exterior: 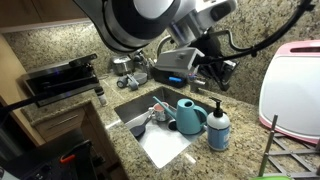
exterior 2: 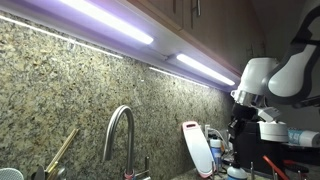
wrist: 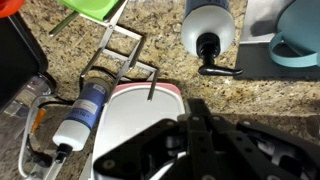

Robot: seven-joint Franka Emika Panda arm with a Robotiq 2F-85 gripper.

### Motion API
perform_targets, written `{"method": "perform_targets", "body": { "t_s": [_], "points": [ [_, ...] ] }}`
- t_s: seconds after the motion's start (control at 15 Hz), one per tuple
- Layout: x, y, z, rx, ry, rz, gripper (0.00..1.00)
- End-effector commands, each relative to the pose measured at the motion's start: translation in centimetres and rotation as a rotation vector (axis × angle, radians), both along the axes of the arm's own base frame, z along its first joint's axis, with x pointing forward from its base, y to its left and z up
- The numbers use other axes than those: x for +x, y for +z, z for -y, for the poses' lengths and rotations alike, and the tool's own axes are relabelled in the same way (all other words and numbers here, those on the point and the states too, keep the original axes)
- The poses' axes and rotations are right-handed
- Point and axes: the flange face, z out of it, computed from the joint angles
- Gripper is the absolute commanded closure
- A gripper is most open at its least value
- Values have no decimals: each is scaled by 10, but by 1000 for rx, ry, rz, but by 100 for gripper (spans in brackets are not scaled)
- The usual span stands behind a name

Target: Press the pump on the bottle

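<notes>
We are seeing the gripper (wrist: 197, 120) hanging above the worktop (wrist: 250, 95), apart from the pump (wrist: 208, 46); its dark jaws are shut. The bottle (exterior: 218, 130) is standing upright by the sink (exterior: 160, 140), just beside a teal watering can (exterior: 188, 116).

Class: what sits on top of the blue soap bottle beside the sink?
A black pump tops the bottle; nothing touches it. The neck beneath it is visible.
</notes>
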Motion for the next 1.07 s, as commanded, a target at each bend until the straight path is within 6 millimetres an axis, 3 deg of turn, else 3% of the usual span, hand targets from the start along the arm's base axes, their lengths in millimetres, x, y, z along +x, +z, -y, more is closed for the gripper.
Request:
{"method": "perform_targets", "body": {
  "t_s": [0.0,1.0],
  "points": [
    [7,-1,8,-2,-21,-9,100],
    [1,-9,5,-8,0,-15,100]
  ]
}}
